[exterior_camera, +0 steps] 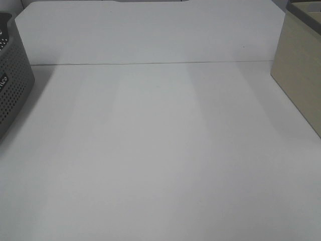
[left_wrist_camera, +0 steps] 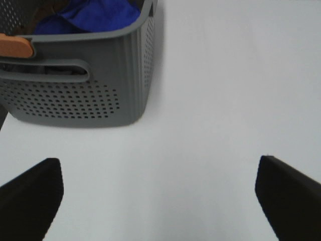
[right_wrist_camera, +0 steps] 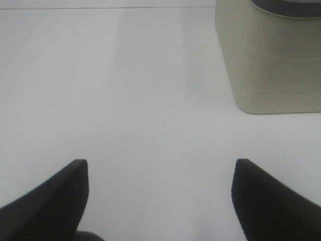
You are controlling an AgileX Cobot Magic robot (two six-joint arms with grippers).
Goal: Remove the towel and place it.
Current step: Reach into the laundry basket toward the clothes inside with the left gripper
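The towel lies bunched inside the grey perforated basket at the left edge of the bench. Only a rumpled blue mound shows above the rim, with something darker beside it that I cannot identify. The left hand hovers over bare bench short of the basket, its jaws spread wide and holding nothing. The right hand is likewise released and empty, facing the beige bin on the opposite side. Neither hand shows in the high view. The cloth looks plush, soft and light, so it will likely sag and trail when lifted rather than keep any shape, and a hanging corner could catch on the basket's rim. A sensible hold is a pinch on the raised fold at the top of the mound, taking enough thickness that the pile does not slip free, then a high lift to clear the wall.
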